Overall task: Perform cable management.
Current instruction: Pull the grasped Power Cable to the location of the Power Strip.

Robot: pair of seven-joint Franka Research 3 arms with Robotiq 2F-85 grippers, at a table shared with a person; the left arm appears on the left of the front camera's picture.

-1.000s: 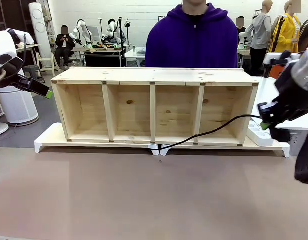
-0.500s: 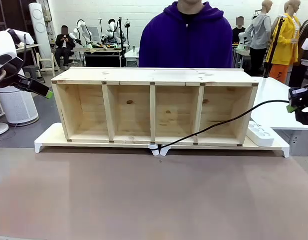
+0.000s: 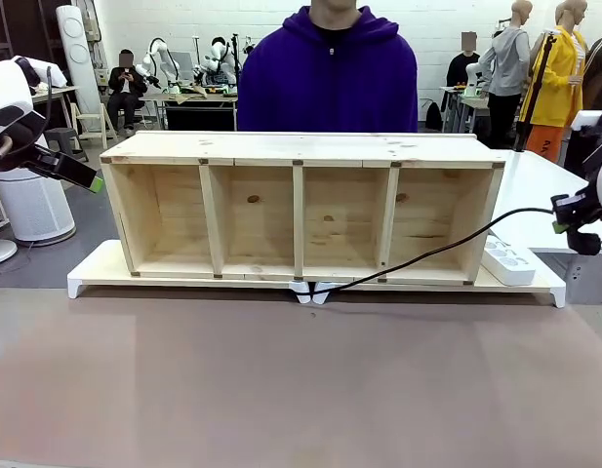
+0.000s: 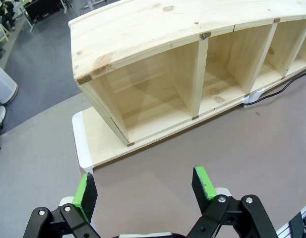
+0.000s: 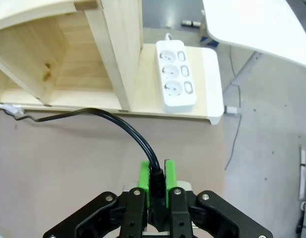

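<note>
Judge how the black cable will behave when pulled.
Probably floppy: the cable sags in a curve between the right gripper and the wooden shelf. Likely light: a narrow pinch holds it up. It may catch at the shelf's base.

Bare wood shelf (image 3: 301, 146) (knots showing), glossy plastic power strip (image 5: 176, 82), smooth black cable (image 5: 93, 111), matt tabletop (image 3: 301, 390)

The cable (image 5: 95, 112) crosses the rightmost shelf (image 3: 301, 146) bay

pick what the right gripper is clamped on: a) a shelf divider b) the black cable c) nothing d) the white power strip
b, the right gripper has its green pads shut on the black cable, while the power strip lies apart from it beside the shelf.
</note>
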